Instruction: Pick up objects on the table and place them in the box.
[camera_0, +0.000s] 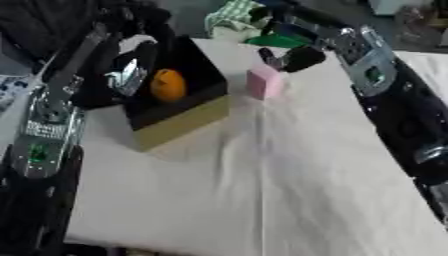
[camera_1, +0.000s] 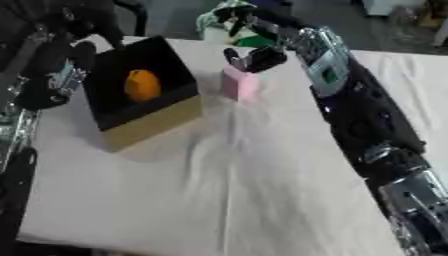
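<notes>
At twelve o'clock on the white-clothed bench (camera_0: 262, 190), the small pink block (camera_0: 264, 82) looks light and stiff; the right hand (camera_1: 249, 60), fingers open just above, should pinch its flat sides.

Beside it at nine o'clock, the black-lined cardboard box (camera_0: 179, 122) holds an orange fruit (camera_0: 168, 85); the left hand (camera_0: 127, 75) is at its left side, fingers unclear.

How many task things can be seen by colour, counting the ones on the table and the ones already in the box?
Orange: 1, the orange object inside the box.
Pink: 1, the pink block on the table, just below the right hand.
Total: 2
</notes>
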